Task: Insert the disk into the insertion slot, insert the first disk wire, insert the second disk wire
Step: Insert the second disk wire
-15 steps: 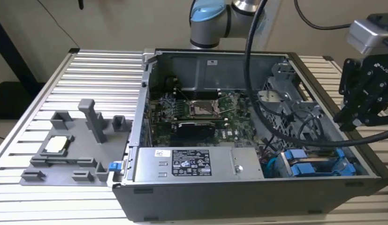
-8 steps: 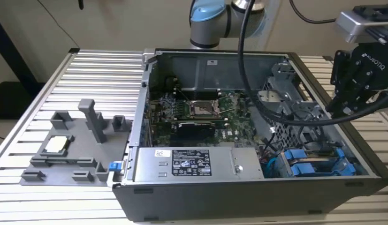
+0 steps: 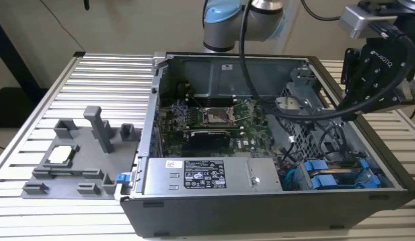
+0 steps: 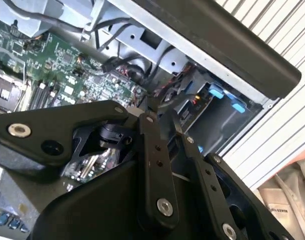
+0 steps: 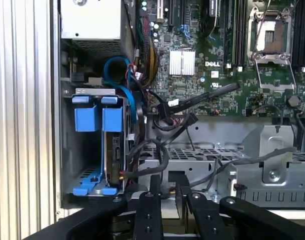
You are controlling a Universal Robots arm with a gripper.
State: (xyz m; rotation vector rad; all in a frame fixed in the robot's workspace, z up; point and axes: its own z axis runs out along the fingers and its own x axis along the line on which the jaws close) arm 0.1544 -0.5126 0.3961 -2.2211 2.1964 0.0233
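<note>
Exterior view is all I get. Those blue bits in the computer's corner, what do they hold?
Observer: In the first wrist view the disk stands on edge in the insertion slot, beside two blue tabs.
Operator: Any wire going to it?
Observer: A blue cable curves down past the tabs; I cannot see whether it is plugged in.
Operator: And the pincer?
Observer: The pincer is nearest a black wire loop over the perforated cage.
</note>
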